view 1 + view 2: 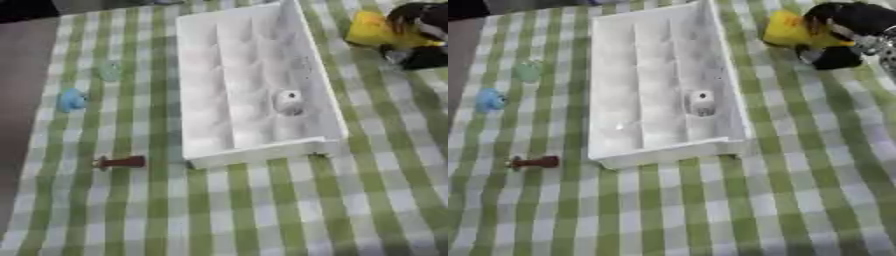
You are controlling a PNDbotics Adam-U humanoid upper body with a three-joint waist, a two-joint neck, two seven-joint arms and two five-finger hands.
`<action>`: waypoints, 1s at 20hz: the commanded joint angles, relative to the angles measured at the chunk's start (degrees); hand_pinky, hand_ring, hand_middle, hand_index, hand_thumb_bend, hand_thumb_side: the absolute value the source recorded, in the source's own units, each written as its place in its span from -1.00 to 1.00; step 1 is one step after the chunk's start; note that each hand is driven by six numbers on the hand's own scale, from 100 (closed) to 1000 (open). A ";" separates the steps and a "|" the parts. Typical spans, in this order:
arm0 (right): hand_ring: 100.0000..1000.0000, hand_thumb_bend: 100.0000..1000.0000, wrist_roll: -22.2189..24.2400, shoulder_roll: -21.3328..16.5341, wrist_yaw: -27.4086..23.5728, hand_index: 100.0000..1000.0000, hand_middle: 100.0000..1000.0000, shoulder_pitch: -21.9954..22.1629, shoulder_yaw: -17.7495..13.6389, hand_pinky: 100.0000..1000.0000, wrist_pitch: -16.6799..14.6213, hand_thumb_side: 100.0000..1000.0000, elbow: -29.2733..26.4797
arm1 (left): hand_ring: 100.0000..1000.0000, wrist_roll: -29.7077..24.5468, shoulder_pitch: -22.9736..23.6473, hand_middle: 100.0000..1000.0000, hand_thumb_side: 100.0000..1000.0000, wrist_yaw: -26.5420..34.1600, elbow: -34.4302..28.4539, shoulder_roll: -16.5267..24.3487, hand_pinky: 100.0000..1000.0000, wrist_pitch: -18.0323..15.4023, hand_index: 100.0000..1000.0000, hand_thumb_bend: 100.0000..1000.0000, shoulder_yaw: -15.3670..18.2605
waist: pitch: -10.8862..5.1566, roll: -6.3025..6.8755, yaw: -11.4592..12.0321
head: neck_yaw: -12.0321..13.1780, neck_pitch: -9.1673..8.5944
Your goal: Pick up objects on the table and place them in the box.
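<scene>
— Box [302, 65]: white, shallow, divided into compartments, lying mid-cloth with its long side running away from the head camera. Contents so far?

— One small pale item [290, 102], in a near compartment by the right wall. Other compartments appear empty.

— Right hand [846, 30]?

— Upper right corner, just beside the box's right wall. Black fingers and a yellow part of the gripper itself, open and empty, against the cloth or just above it; which one cannot be told.

— Left hand?

— Absent from both views.

— Items outstanding?

— Three, all left of the box and well apart from it: green piece [109, 71], blue piece [71, 99], brown piece [121, 162] lying on its side near the box's front corner.

— Handling note for the step in hand?

— Judged: the right hand is carrying nothing. It should be raised above the right wall before moving leftward, so it does not catch the rim; a piece it picks up should be lowered into a free compartment rather than on a divider, and let go only once it is down.

— Surface?

— Table under a green-and-white checked cloth [262, 210], flat, lightly creased.

— Room?

— Dark floor [22, 75] along the left edge; little else shows.
</scene>
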 commanded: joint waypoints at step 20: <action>0.55 -0.64 2.72 -2.01 0.95 1.00 0.72 0.91 -0.64 0.33 1.27 0.09 0.76 | 1.00 -0.75 -0.33 0.33 0.64 0.53 -1.23 1.23 0.53 -0.09 0.48 -1.00 0.20 | -0.23 0.65 -0.35 | -0.73 -1.38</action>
